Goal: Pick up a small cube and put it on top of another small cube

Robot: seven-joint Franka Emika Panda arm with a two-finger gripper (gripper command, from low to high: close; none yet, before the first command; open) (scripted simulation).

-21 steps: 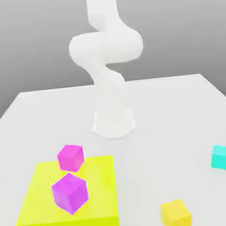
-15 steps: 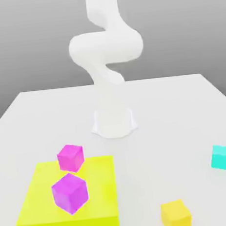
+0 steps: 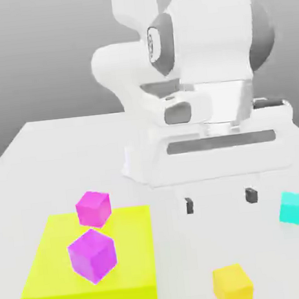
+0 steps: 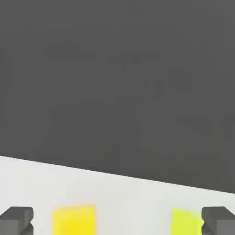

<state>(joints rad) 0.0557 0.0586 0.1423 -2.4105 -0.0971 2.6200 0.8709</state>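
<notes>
On the far left, a smooth, glossy-looking bright-yellow slab [image 3: 91, 249] with a flat top! A magenta cube [image 3: 93, 209] sits by its far edge, a purple cube [image 3: 93, 255] nearer its front edge, both sharp-cornered. Now the white, rounded arm [image 3: 215, 35], its gripper [image 3: 220, 201] spread wide, nothing between the dark tips! The plain yellow-orange cube [image 3: 233, 286] rests by the table's [image 3: 181, 239] near edge, and rightmost, a crisp cyan cube [image 3: 292, 208]!

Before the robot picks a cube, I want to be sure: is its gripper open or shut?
Open: in the exterior view, the gripper has its two dark fingertips far apart, with nothing between them.
</notes>
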